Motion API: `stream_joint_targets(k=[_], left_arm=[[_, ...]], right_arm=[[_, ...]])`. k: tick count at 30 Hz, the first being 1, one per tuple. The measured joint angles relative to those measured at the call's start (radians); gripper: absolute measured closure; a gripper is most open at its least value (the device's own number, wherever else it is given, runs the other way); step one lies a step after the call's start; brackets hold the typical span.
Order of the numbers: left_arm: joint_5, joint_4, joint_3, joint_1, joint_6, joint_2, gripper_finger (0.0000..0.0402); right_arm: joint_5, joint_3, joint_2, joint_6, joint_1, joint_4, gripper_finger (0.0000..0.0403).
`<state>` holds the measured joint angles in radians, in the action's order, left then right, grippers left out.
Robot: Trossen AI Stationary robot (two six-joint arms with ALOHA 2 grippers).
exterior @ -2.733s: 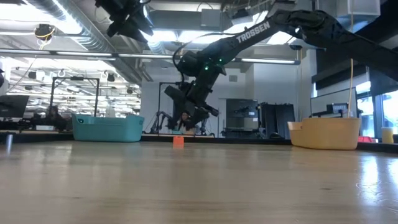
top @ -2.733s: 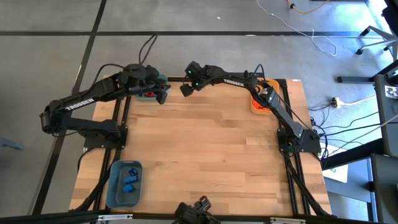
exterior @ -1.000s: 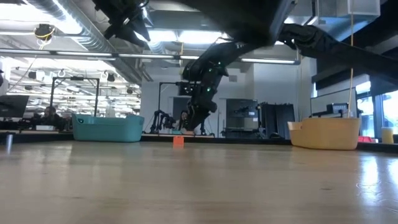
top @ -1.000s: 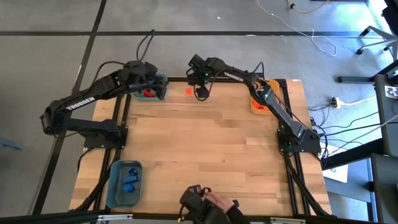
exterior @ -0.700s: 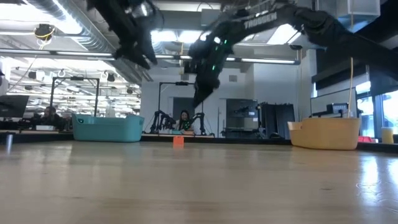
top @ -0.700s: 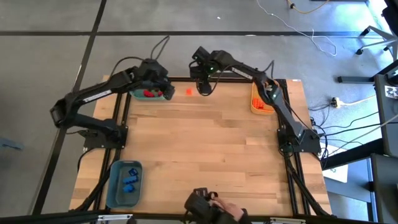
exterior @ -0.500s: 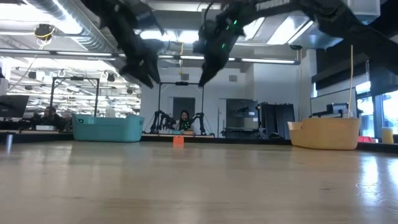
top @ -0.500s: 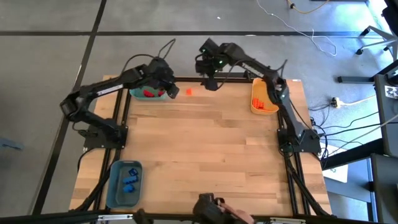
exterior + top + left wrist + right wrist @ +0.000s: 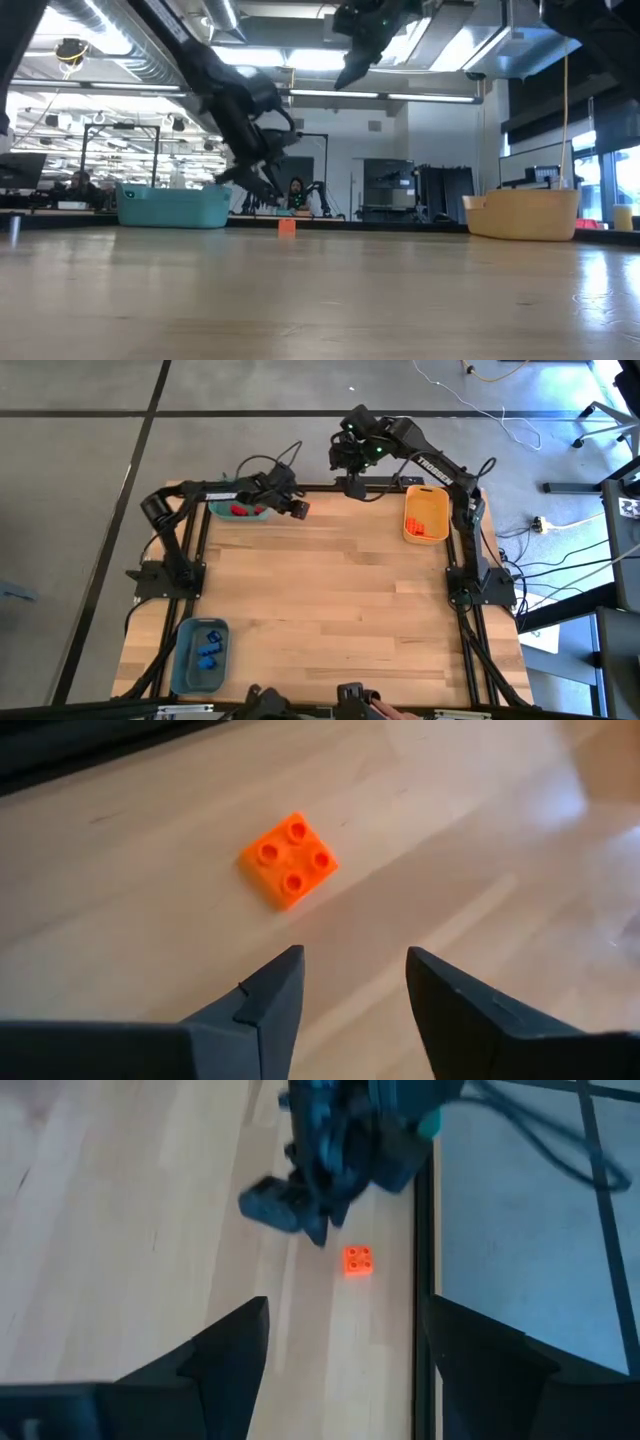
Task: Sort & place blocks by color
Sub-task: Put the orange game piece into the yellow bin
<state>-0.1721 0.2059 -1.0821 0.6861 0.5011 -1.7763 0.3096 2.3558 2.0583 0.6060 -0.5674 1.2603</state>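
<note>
Fingers [image 9: 290, 982] parted near a square, four-studded orange block [image 9: 289, 859].

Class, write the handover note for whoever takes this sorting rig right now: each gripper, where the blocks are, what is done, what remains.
Left gripper: open, empty, just short of the loose orange block.
Right gripper: open, empty, raised past the table's far edge.
Done: red blocks in the teal bin, blue blocks in the grey-blue bin, orange blocks in the yellow-orange bin.
Left: the one orange block on the table near the far edge, beside the teal bin; it belongs in the yellow-orange bin.
</note>
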Motion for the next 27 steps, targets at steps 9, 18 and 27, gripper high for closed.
stream_joint_targets(k=[9, 18, 27], left_arm=[[0.002, -0.088, -0.001, 0.03, 0.027, -0.084, 0.0233], [-0.019, -0.083, 0.0, 0.036, 0.071, -0.064, 0.0233], [0.057, -0.086, 0.0, 0.023, 0.05, 0.043, 0.0233]], right_arm=[[-0.001, 0.0, 0.0, -0.003, 0.0, 0.008, 0.0135], [-0.001, 0.0, 0.0, -0.001, 0.0, 0.009, 0.0135], [-0.001, 0.0, 0.0, 0.001, 0.0, 0.009, 0.0135]])
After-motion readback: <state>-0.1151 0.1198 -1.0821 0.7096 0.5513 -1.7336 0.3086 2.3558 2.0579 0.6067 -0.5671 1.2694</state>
